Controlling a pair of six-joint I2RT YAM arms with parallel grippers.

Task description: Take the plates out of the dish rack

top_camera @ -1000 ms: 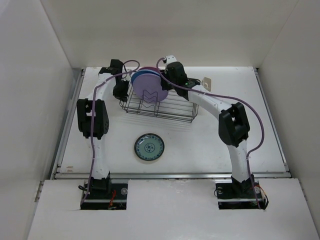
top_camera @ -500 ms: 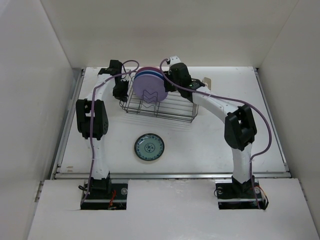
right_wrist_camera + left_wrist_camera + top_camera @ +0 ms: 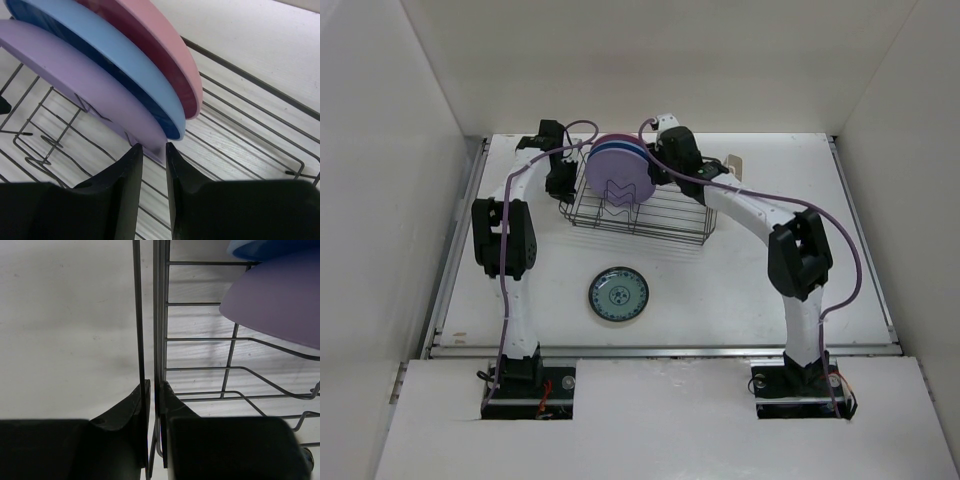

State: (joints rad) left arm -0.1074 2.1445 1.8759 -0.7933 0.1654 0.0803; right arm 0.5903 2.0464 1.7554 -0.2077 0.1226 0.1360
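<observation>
Left gripper: fingers nearly together, pinching the left end wire of the dish rack.
Dish rack: on the far middle of the table.
Racked plates: lavender plate, blue plate and pink plate stand on edge at the rack's left end, the lavender one nearest.
Teal plate: flat on the table, nearer than the rack and apart from it.
Right gripper: fingers drawn narrow, closing on the lavender plate's rim.
Cream cup: at the rack's far right end.
</observation>
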